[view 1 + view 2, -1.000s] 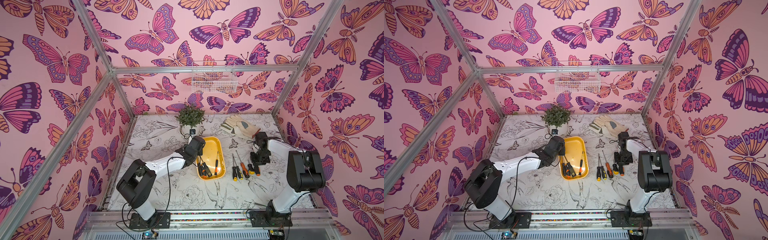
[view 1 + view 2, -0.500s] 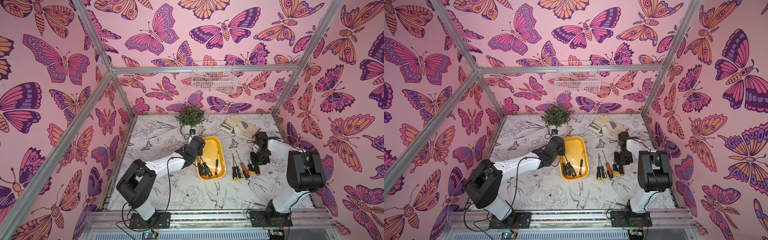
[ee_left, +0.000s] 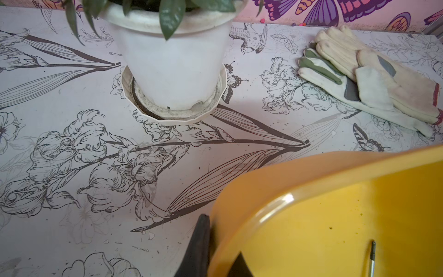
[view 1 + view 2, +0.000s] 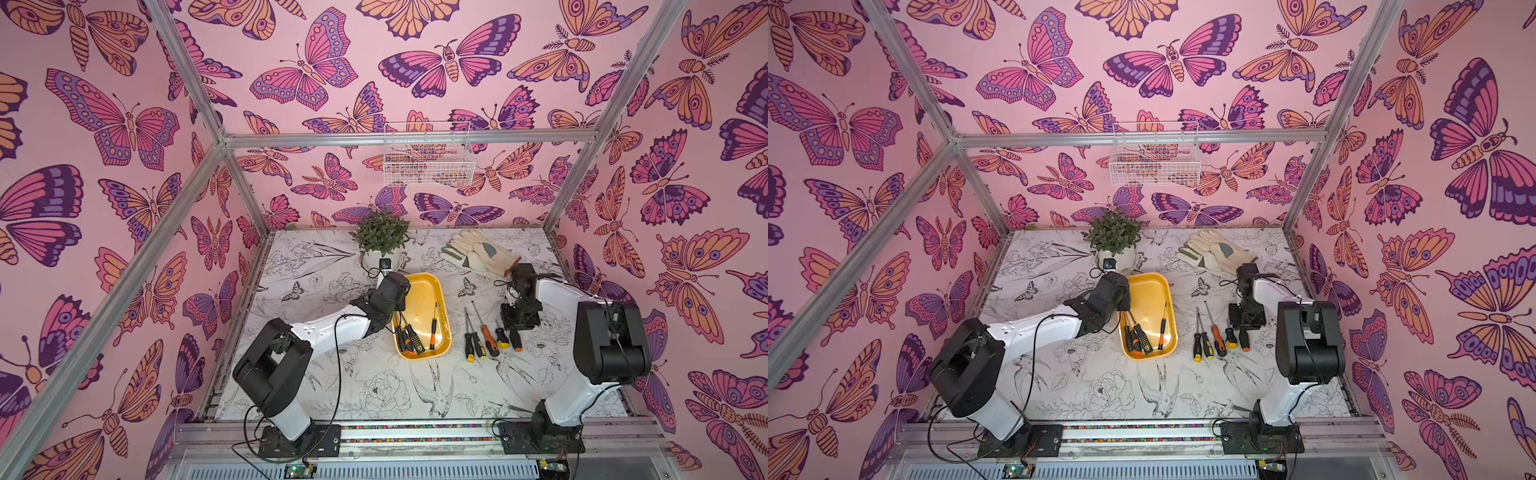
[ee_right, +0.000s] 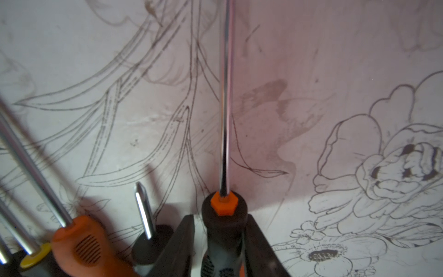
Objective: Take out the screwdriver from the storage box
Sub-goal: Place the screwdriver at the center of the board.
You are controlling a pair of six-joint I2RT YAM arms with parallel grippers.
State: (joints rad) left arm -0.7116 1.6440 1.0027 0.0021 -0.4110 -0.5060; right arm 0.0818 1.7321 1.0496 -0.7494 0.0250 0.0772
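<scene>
Screwdriver point(image 5: 224, 235) inside parted right claw point(image 5: 220, 218); gap shows only in wrist view

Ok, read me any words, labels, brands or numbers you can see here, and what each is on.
No text can be read.
Screwdriver at the right gripper: pale marks on its handle, too blurred to read.
Tools in the storage box: too small to tell.

At the back of my table point(image 4: 316, 374) the plant point(image 4: 380, 233) stands upright in a white pot point(image 3: 172, 72) on its saucer point(image 3: 182, 119). My gloves point(image 4: 478, 254) lie stacked nearby. A wire basket point(image 4: 428, 158) hangs on the butterfly wall point(image 4: 332, 75).
</scene>
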